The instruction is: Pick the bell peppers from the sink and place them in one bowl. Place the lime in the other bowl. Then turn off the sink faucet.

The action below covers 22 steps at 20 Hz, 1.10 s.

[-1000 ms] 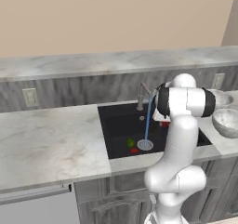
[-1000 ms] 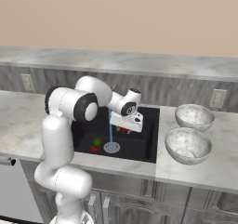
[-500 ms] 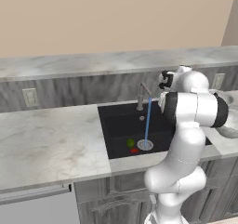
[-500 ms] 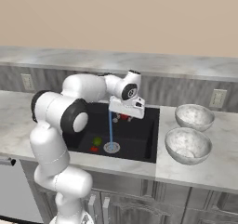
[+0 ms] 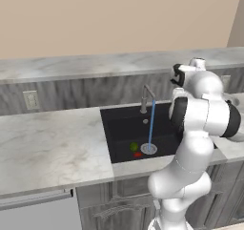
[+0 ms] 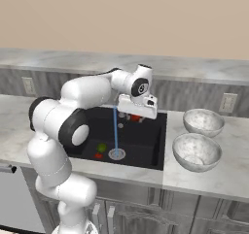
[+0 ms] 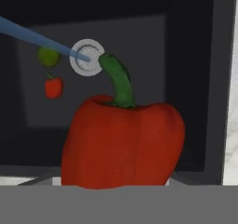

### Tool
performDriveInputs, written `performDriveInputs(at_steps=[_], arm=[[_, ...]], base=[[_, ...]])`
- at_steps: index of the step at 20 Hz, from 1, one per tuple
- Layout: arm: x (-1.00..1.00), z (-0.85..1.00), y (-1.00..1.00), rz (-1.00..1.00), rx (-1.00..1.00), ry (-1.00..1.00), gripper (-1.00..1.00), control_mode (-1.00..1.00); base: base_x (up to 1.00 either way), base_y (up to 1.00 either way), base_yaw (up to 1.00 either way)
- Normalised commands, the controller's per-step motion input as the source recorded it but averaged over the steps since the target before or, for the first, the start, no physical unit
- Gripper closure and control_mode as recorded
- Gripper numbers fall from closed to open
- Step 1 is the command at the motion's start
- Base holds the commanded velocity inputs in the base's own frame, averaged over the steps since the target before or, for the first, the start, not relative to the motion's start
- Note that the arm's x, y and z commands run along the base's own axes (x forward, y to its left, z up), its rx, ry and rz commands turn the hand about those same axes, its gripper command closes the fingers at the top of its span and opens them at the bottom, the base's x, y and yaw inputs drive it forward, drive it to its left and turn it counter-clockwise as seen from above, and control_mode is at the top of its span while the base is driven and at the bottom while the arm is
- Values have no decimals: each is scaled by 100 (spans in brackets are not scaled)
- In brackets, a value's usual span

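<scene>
My gripper (image 6: 136,117) hangs above the back right of the black sink (image 6: 146,142), shut on one red bell pepper (image 7: 123,144), which looms large with its green stem up in the hand view. The other bell pepper (image 6: 98,156) lies on the sink floor beside the lime (image 6: 101,147), left of the silver drain (image 6: 116,154). Both show again as the pepper (image 7: 54,87) and the lime (image 7: 48,56). Two grey speckled bowls stand on the counter to the sink's right, the far bowl (image 6: 203,122) and the near bowl (image 6: 196,151). Water (image 5: 151,124) runs from the faucet (image 5: 147,96).
Pale marble counter (image 5: 47,143) stretches left of the sink, with a wall outlet (image 5: 31,99) on the backsplash behind it. A second outlet (image 6: 226,102) sits behind the bowls. Cabinet fronts lie below the counter edge.
The hand has risen from the sink with the red pepper and shifted slightly right toward the bowls. The arm's elbow has swung round. The lime and the other pepper lie as before.
</scene>
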Motion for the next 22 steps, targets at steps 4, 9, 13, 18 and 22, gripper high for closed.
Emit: performDriveInputs(at_steps=[4, 9, 13, 18, 22], arm=[[-42, 14, -52, -5, 0, 0, 100, -100], [-30, 13, -51, -15, 0, 0, 100, -100], [-16, 2, -52, -15, 0, 0, 100, -100], [0, 0, -47, -15, -2, 0, 100, -100], [0, 0, -47, -14, -4, 1, 100, -100]], base=[[0, 0, 0], [0, 0, 0], [0, 0, 0], [0, 0, 0], [0, 0, 0]])
